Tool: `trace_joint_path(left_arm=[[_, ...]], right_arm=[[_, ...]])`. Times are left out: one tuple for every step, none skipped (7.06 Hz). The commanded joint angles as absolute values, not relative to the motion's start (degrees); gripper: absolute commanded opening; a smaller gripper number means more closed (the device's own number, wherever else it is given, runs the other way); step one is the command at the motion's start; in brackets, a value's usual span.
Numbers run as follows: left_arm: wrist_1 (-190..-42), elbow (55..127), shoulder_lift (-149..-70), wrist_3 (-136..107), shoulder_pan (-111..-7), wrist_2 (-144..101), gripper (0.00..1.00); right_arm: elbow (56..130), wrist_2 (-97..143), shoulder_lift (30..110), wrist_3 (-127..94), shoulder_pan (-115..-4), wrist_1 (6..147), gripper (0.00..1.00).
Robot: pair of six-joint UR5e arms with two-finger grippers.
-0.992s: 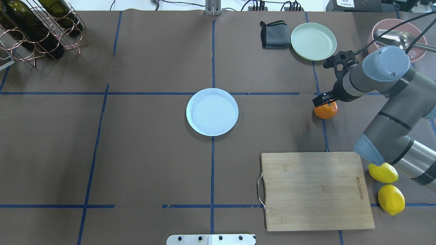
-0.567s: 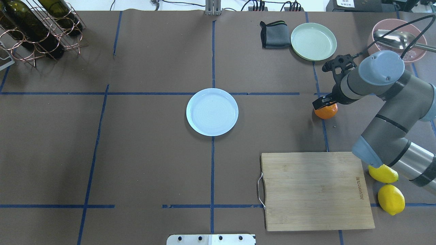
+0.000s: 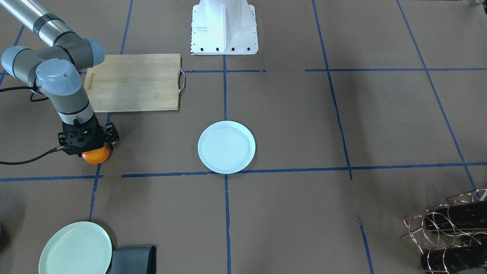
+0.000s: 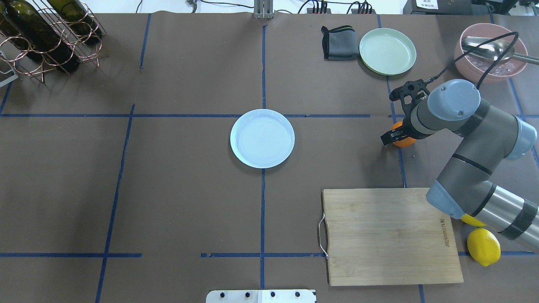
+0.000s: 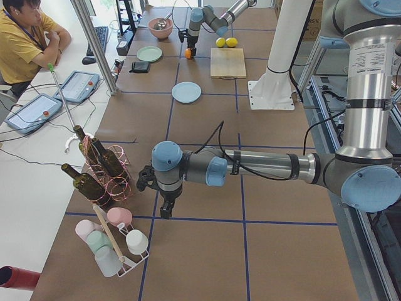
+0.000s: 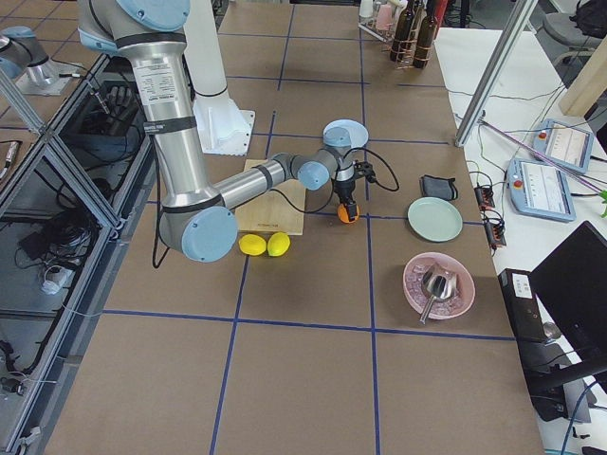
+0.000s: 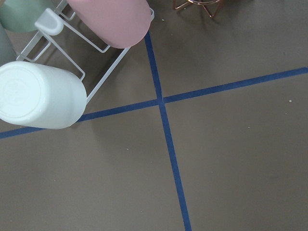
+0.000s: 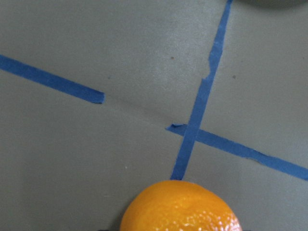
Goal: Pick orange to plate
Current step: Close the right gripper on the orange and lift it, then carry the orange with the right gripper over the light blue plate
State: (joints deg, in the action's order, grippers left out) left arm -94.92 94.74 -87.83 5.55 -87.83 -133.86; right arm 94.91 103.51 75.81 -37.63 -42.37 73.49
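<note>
Brown taped table (image 4: 168, 189), plate (image 4: 262, 138), cutting board (image 4: 387, 235), lemon (image 4: 483, 246), green plate (image 4: 387, 51), grey cloth (image 4: 339, 44)

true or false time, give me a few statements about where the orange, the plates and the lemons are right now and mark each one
1. The plate is empty. True.
2. The orange lies on the cutting board. False: it sits on the table at a blue tape line, away from the board.
3. The right gripper is low over the orange. True.
4. Both lemons are in the pink bowl. False: they lie on the table beside the cutting board; the bowl holds a metal ladle.
5. A grey cloth lies next to the pale green plate. True.
</note>
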Motion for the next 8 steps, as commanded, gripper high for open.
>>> trace_joint_path(left_arm=[[-94.92,94.83,-87.89,5.62,-87.89,-133.86,1.0],[-94.92,94.83,-87.89,5.63,-87.8,-133.86,1.0],[-94.92,94.83,-87.89,5.63,-87.8,-133.86,1.0],[-94.92,95.1,-87.8,5.63,-87.8,-133.86,1.0],[-94.92,95.36,-87.8,5.63,-87.89,-133.86,1.0],[-94.92,95.27,-87.8,5.63,-87.89,-133.86,1.0],[-94.92,95.36,-87.8,5.63,-87.89,-133.86,1.0],[-94.92,95.36,-87.8,5.63,-87.89,-133.94,1.0]], right_arm=[[95.7,102.3,74.98,-37.7,-41.75,73.65,0.2],[95.89,102.39,72.01,-39.71,-41.66,74.44,0.15],[95.71,102.39,68.07,-43.38,-40.27,76.44,0.16],[95.36,101.96,61.41,-48.12,-37.9,82.9,0.16],[94.58,98.99,54.47,-53.12,-35.1,89.15,0.16],[91.52,97.49,48.31,-57.0,-33.15,92.25,0.17],[85.23,96.17,42.07,-61.22,-31.31,92.37,0.17],[77.16,92.24,35.92,-64.3,-28.77,92.2,0.18]])
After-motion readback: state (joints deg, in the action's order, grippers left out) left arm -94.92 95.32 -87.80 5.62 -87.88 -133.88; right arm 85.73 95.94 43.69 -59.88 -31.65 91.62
